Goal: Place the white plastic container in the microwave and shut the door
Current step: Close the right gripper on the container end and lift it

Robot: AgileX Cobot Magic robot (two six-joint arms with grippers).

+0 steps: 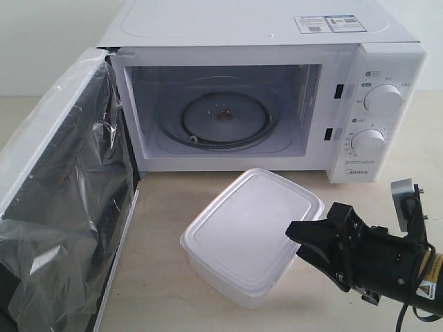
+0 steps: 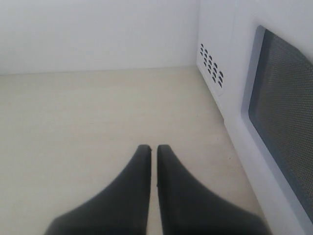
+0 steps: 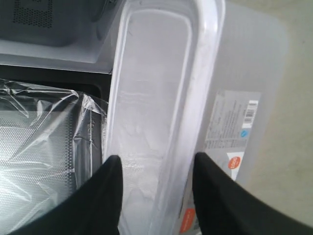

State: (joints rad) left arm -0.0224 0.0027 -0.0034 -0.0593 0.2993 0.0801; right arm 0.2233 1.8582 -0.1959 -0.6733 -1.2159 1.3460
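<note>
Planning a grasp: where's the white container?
Exterior view: the white container sits on the table before the open microwave, right end effector at its edge.

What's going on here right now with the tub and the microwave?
The white plastic container sits lidded on the table in front of the microwave. The right gripper is at its right side, open, with its fingers either side of the lid's rim; I cannot tell whether they touch it. The door hangs wide open and the glass turntable is bare. The left gripper is shut, holds nothing, and is well above the table beside the microwave.
</note>
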